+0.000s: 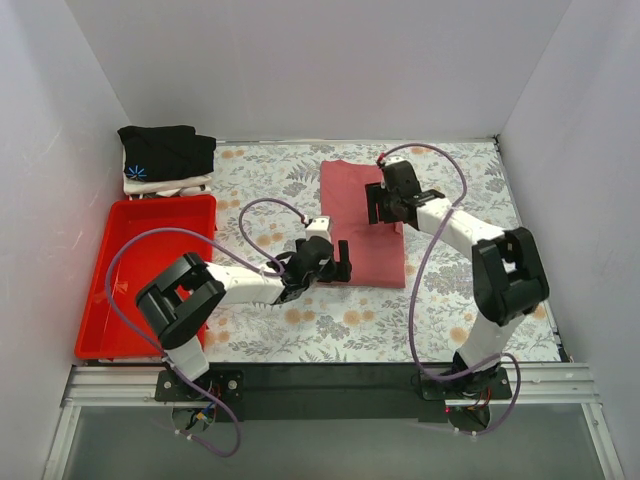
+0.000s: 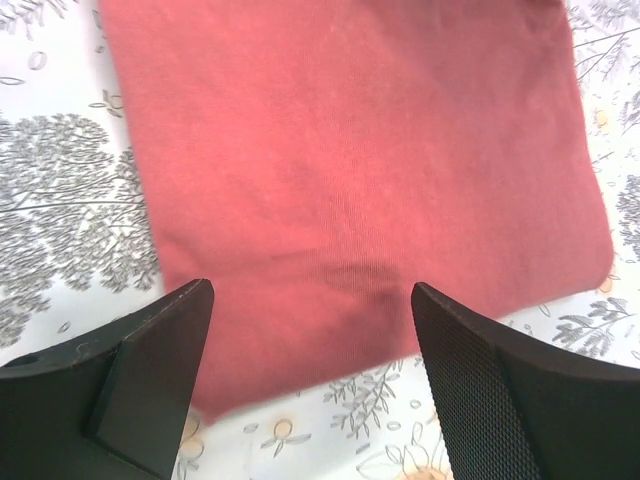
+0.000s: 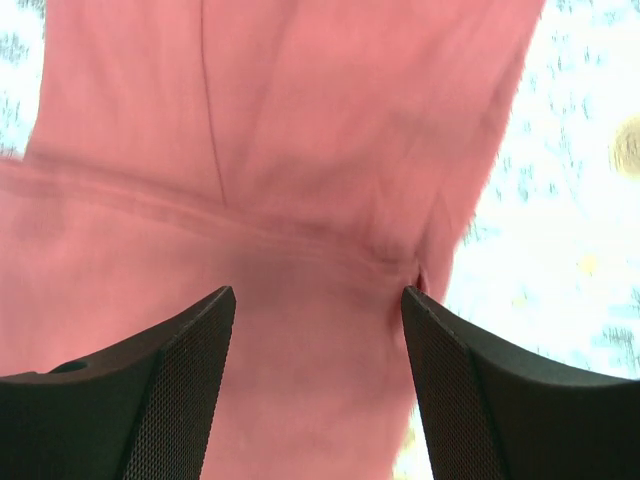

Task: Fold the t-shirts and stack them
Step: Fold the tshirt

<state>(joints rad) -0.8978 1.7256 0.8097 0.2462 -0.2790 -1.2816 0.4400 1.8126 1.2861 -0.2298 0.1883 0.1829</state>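
Top external view:
- salmon-red t-shirt (image 1: 361, 235) lies flat as a folded upright rectangle on the flower-patterned counter (image 1: 300, 330), right of centre
- black t-shirt (image 1: 166, 150) with a blue starburst mark, folded, sits in the far left corner on top of a white t-shirt (image 1: 190, 184), of which only an edge shows
- red tray (image 1: 112, 300) lies on the left side of the counter, just in front of that stack
- left tool (image 1: 340, 262) is at the near left edge of the salmon-red t-shirt
- right tool (image 1: 384, 210) is over its far right part

Left wrist view:
- left tool (image 2: 312, 335) stands wide, its two dark fingers (image 2: 150, 375) apart with nothing clamped between them
- a near edge and corner of the salmon-red t-shirt (image 2: 350, 150) lie under the gap
- counter (image 2: 60, 180) shows on either side of the cloth

Right wrist view:
- right tool (image 3: 318, 335) also stands wide, nothing pinched between the fingers (image 3: 175, 400)
- salmon-red t-shirt (image 3: 290, 140) fills most of the view; a seam or fold line runs across it just ahead of the fingertips
- whether the tips touch the cloth cannot be told
- counter (image 3: 560, 200) shows blurred at the right
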